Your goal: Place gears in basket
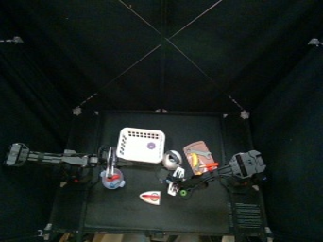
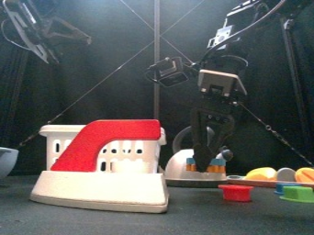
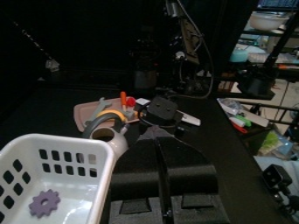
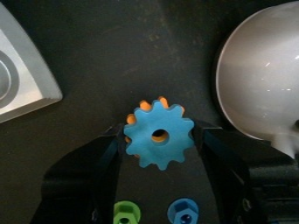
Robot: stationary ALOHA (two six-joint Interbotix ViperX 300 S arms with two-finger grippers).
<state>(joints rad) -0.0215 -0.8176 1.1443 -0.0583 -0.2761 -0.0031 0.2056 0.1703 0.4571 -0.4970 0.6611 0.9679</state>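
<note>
Between the right gripper's [image 4: 160,162] spread jaws is a blue gear [image 4: 160,136] held just above the table, beside the white basket [image 1: 142,144]. It looks light, stiff, toothed; grip across its rim. Left gripper's state: closed.

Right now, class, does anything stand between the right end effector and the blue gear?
Nothing visible does. The blue gear already sits inside the right end effector. A white rounded object lies beside it, not in between.
</note>
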